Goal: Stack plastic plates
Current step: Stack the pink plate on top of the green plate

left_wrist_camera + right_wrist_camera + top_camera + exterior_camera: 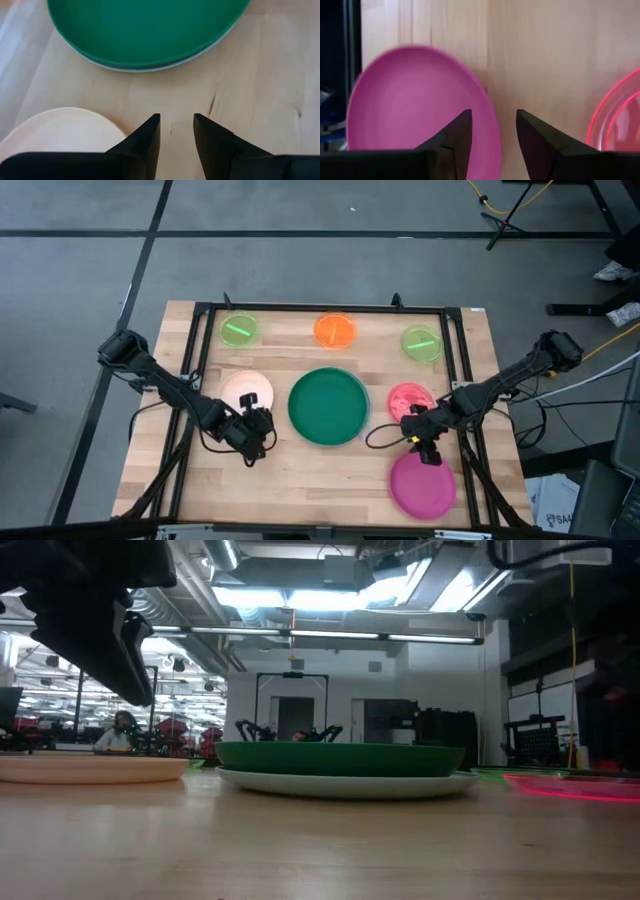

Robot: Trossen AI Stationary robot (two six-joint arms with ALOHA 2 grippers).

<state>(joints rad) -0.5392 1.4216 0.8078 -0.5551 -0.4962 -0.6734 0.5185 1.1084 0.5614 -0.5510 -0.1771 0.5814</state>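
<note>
- Nearest your overhead camera, the magenta plate (pixel 422 485) lies at the tabletop's (pixel 300 480) front right; the right wrist view shows it (pixel 417 100) below that arm's fingers.
- Your right claw (pixel 424 442) hangs over bare wood between the magenta plate and the translucent red plate (pixel 408 399), fingers (pixel 455 137) a narrow gap apart, holding nothing.
- Your left claw (pixel 258 442) sits at the front left, just in front of the pale pink plate (pixel 246 391), fingers (pixel 147 137) a narrow gap apart, empty.
- At centre you have the dark green plate (pixel 328 405) resting on a light blue plate, whose pale rim (pixel 150 68) shows under it; the low view shows the same stack (pixel 340 757).
- Along the back edge you have three small plates, well apart: left lime green plate (pixel 239 329), orange plate (pixel 334 330), right lime green plate (pixel 422 343).
- Beyond the tabletop, the low view shows a person (pixel 118 732) seated far off in the room.
</note>
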